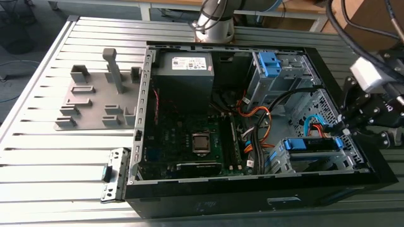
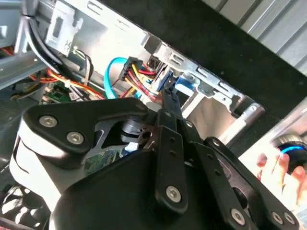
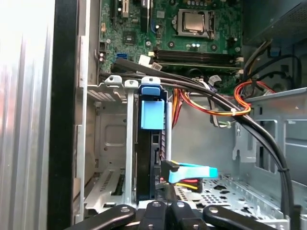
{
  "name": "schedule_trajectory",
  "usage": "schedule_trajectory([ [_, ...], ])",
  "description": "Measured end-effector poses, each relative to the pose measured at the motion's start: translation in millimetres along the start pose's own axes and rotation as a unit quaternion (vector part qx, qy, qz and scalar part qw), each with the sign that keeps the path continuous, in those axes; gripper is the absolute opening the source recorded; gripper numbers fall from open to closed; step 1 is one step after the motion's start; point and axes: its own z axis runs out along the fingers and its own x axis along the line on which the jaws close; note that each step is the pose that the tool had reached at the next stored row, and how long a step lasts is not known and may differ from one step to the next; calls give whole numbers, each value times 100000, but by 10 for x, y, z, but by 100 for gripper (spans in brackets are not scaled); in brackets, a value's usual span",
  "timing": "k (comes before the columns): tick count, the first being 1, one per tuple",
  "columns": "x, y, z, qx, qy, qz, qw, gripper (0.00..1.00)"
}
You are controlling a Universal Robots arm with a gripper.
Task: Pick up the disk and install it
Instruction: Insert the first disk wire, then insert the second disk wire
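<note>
In the exterior view, your open black computer case [image 1: 189, 201] already holds the disk [image 1: 309, 144], a flat black hard drive with blue plastic rails, inside the metal drive cage at the case's four o'clock corner. The black gripper [image 1: 347, 126] hovers just beside it at three o'clock; it is clenched. Pick-up looks done, and seating seems nearly finished.

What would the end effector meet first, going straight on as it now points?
Probably the disk, standing on edge in the drive cage ahead of the end effector; the cable connectors beside it are close, depth unclear.
</note>
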Motion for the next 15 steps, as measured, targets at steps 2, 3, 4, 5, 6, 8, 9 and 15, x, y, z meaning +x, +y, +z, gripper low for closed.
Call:
schedule_trajectory([
  [2, -12, 5, -135, 1, -7, 1, 100000, 11],
  [3, -19, 7, -214, 1, 10, -1, 100000, 11],
  [4, -20, 7, -222, -1, -2, -5, 100000, 11],
  [5, -20, 7, -222, 1, -6, -3, 100000, 11],
  [6, -20, 7, -222, 1, -15, -5, 100000, 11],
  [8, -20, 7, -224, -1, -10, -4, 100000, 11],
  [9, -20, 7, -225, 0, -8, -3, 100000, 11],
  [15, -21, 8, -228, 1, -6, -4, 100000, 11],
])
